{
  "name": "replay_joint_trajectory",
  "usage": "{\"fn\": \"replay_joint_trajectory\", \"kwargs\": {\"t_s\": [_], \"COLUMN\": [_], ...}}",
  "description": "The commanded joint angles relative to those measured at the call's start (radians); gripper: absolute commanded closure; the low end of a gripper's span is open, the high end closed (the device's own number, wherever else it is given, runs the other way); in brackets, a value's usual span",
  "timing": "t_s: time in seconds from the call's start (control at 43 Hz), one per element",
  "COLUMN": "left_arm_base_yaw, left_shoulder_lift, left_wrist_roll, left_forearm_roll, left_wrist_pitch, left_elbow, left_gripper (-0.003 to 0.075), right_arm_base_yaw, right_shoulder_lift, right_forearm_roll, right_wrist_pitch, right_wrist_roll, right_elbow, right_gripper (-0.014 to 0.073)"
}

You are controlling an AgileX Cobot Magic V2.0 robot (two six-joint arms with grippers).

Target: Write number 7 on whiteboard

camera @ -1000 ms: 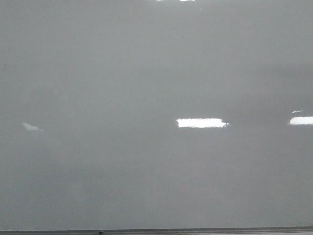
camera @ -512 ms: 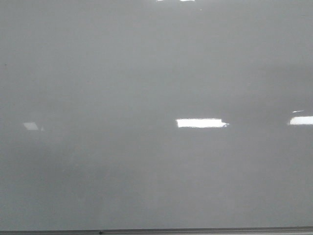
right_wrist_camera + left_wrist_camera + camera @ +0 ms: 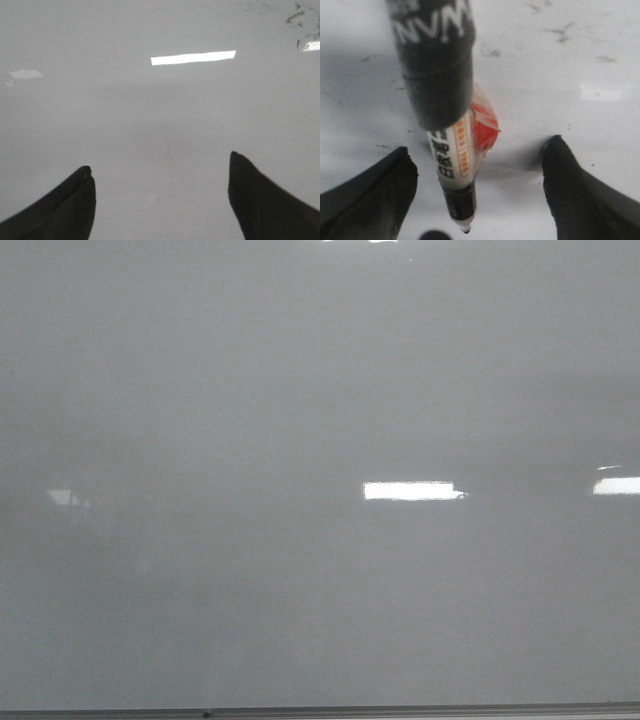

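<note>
The whiteboard (image 3: 300, 390) fills the front view as a glossy pale grey surface, and no black line of a number 7 shows on it in any view. Neither gripper shows in the front view. In the left wrist view my left gripper (image 3: 479, 145) has its jaws wide apart over the board (image 3: 580, 125). A white marker (image 3: 454, 160) with an orange-red label, wrapped in black at its upper end, hangs between the fingers and touches neither. Its tip (image 3: 465, 229) points at the board. My right gripper (image 3: 160, 162) is open and empty over bare board (image 3: 165, 110).
Bright rectangular light reflections (image 3: 410, 491) lie on the board. A thin metal edge (image 3: 320, 711) runs along its bottom. Faint dark smudges mark the board in the left wrist view (image 3: 562, 32) and in the right wrist view (image 3: 300, 15).
In the front view the small bright reflection at the left has faded and a faint darker shade has spread there. My left gripper has come down to the board, turned, and begun to close.
</note>
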Motion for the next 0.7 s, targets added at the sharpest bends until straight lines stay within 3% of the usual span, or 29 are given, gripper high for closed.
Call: {"fn": "replay_joint_trajectory", "kwargs": {"t_s": [0.0, 0.14, 0.395, 0.442, 0.674], "left_arm_base_yaw": [-0.003, -0.003, -0.003, -0.003, -0.104], "left_shoulder_lift": [-0.019, -0.019, -0.022, -0.029, -0.101], "left_wrist_roll": [-0.007, -0.007, -0.007, -0.007, -0.005], "left_forearm_roll": [-0.006, -0.007, -0.007, -0.007, -0.007], "left_wrist_pitch": [-0.106, -0.088, -0.055, -0.028, 0.293], "left_elbow": [-0.028, -0.028, -0.030, -0.037, -0.160], "left_gripper": [0.0267, 0.0371, 0.0708, 0.0741, 0.0741], "right_arm_base_yaw": [-0.004, -0.004, -0.004, -0.004, -0.004], "right_shoulder_lift": [0.015, 0.015, 0.015, 0.015, 0.015], "right_forearm_roll": [-0.008, -0.008, -0.008, -0.008, -0.008], "right_wrist_pitch": [-0.063, -0.063, -0.063, -0.063, -0.054], "right_wrist_roll": [-0.004, -0.004, -0.004, -0.004, -0.004], "right_elbow": [-0.038, -0.038, -0.038, -0.038, -0.038], "right_gripper": [0.0022, 0.0022, 0.0022, 0.0022, 0.0022]}}
